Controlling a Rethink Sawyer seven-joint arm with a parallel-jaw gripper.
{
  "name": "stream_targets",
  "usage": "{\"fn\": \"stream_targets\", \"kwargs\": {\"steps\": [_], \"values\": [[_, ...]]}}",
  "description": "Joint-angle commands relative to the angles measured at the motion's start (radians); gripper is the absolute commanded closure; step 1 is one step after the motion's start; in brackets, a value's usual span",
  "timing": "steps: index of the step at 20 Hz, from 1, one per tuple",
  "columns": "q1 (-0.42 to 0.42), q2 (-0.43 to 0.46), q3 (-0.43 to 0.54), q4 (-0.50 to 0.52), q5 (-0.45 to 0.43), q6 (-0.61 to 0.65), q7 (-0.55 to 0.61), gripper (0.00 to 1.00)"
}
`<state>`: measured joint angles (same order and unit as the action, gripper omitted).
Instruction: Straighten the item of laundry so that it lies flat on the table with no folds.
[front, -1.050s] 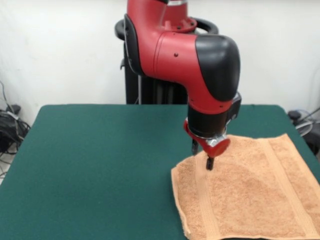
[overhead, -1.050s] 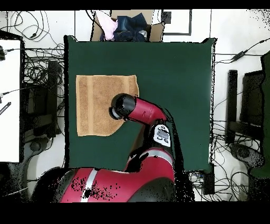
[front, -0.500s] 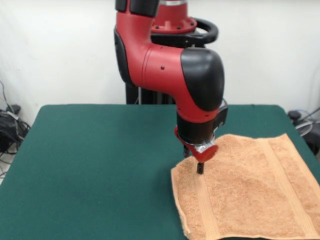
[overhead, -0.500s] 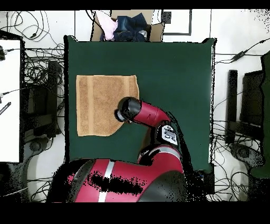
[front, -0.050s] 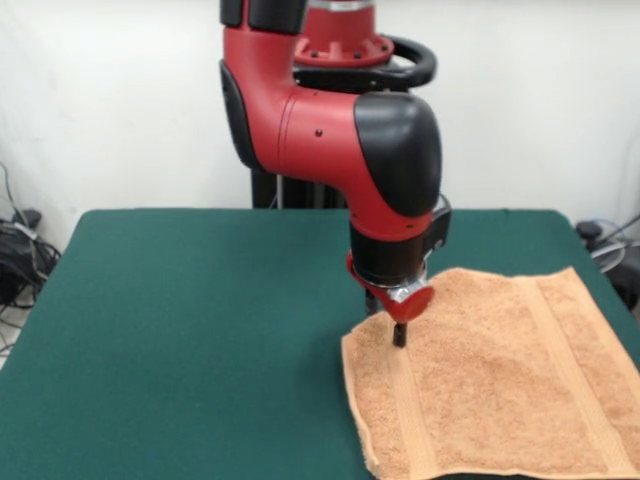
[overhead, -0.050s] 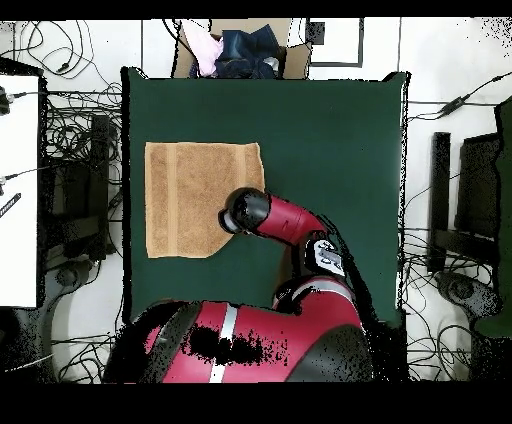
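From the front I see the end effector (front, -0.050s: 397, 335) down on the towel (front, -0.050s: 500, 385) near its corner; whether it's clenched, I can't tell. Overhead, the arm hides it, but the towel (overhead, -0.050s: 190, 198) lies on the tabletop (overhead, -0.050s: 320, 150) by one side edge.

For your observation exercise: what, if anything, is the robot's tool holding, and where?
It cannot be told: the tool meets the towel near its far left corner, its tips hidden.

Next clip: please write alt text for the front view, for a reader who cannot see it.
A red and black robot arm reaches down so its pincer meets the far left corner area of an orange-tan towel. The towel lies spread on the right side of a dark green table, its near and right edges at the picture's border. A white wall stands behind.
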<state>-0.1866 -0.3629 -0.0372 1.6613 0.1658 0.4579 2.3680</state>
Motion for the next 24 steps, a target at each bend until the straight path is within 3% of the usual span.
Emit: {"fn": "stream_targets", "kwargs": {"steps": [1, 7, 8, 15, 24], "values": [[0.013, 0.159, 0.082, 0.014, -0.055, -0.186, 0.056, 0.00], [0.053, 0.189, 0.034, -0.029, -0.061, -0.235, 0.092, 0.00], [0.062, 0.192, 0.023, -0.034, -0.062, -0.242, 0.098, 1.00], [0.022, 0.207, 0.023, -0.080, -0.094, -0.219, 0.037, 1.00], [-0.079, 0.124, 0.054, 0.007, -0.189, -0.146, -0.063, 1.00]]}}
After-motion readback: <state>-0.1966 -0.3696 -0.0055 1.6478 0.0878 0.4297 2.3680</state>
